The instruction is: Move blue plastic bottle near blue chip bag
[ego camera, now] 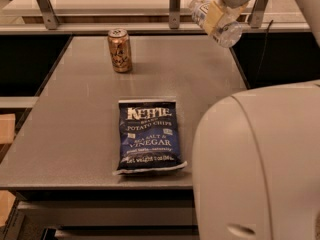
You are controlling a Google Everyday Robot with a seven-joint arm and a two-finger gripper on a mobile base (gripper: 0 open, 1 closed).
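The blue plastic bottle [230, 33] is clear and pale and hangs tilted in the air over the table's far right corner, its capped end pointing up and left. My gripper [216, 18] comes down from the top edge and is shut on the bottle's middle with its yellowish fingers [214, 15]. The blue chip bag [149, 136] lies flat on the grey table [75, 134] near the front edge, well below and to the left of the bottle.
A gold-brown soda can [120, 50] stands upright at the far left of the table. A railing with metal posts [174, 4] runs behind the table. My arm's large white body [260, 164] hides the table's front right part.
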